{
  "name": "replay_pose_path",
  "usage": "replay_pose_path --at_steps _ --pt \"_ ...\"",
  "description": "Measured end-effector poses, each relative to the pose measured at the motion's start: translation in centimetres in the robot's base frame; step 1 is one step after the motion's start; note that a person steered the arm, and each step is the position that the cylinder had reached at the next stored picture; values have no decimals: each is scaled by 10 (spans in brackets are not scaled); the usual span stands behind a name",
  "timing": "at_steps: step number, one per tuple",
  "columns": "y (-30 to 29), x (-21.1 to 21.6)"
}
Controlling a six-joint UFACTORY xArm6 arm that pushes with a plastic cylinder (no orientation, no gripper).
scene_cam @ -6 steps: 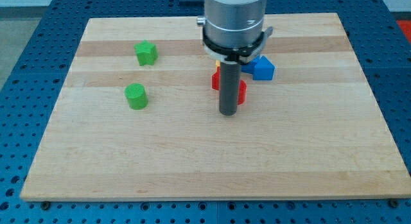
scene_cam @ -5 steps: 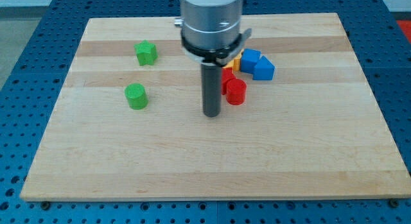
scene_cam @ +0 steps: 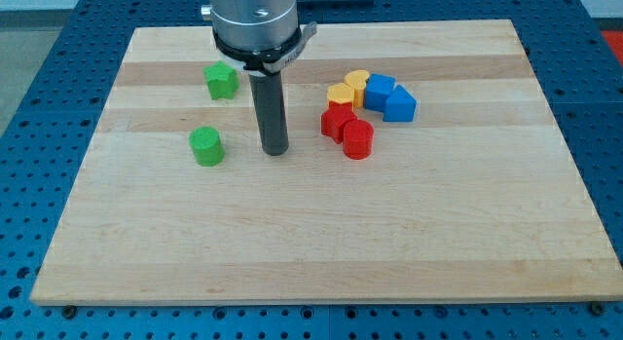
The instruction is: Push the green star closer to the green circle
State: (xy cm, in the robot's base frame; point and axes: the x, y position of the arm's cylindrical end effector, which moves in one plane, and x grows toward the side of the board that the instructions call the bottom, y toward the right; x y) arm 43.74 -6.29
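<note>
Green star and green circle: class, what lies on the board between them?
Nothing: the camera view shows only bare wood between the green star and the green circle. My tip stands to the circle's right.

The star (scene_cam: 222, 81) lies toward the view's top-left of the board (scene_cam: 321, 243), with the circle (scene_cam: 205, 146) just below it. My tip (scene_cam: 275, 151) stands right of the circle, and 6 clustered blocks (scene_cam: 365, 108) lie farther right.
</note>
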Motion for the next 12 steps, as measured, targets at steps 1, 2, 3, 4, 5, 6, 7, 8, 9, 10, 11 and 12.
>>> replay_pose_path --at_steps 1,2,3,4,5,6,7,8,9,10,11,12 --pt "0 0" --pt "0 -8" --pt "5 -23" --pt "5 -41" --pt "5 -71" --pt "5 -104" --pt "0 -136" --pt "-35 -152" --pt "-78 -152" --pt "-103 -150" --pt "-119 -134" --pt "-124 -114"
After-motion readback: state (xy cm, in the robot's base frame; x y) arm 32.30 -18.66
